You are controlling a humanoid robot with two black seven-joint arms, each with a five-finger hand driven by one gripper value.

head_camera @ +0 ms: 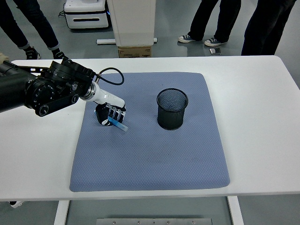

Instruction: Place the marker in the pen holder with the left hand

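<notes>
A big black robot arm [42, 91] comes in from the left side and reaches over the white counter [262, 103]. At its end is the left robot hand [108, 114], white on top with dark fingers. The fingers are curled down and closed around a thin blue marker [118, 123]. The marker is in the hand's grip, low over the mat, and its free end sticks out past the fingers toward the lower right. The pictures do not show clearly whether the tip touches the mat.

A blue-grey soft square mat [150, 154] lies flat in the middle of the counter. The hand and the marker are over the mat's upper left part.

The round black wire-mesh pen holder [172, 109] stands upright on the mat, to the right of the hand. There is a clear gap of bare mat between the marker and the holder, so they are apart. The cup's dark inside is hard to see into.

A thin black cable [111, 75] loops up from the wrist of the arm.

Behind the counter, on the grey floor, a white machine [131, 21] stands with a small brown cardboard box [135, 51] at its foot. People's legs in dark trousers [262, 23] and sneakers [214, 42] stand at the top.
</notes>
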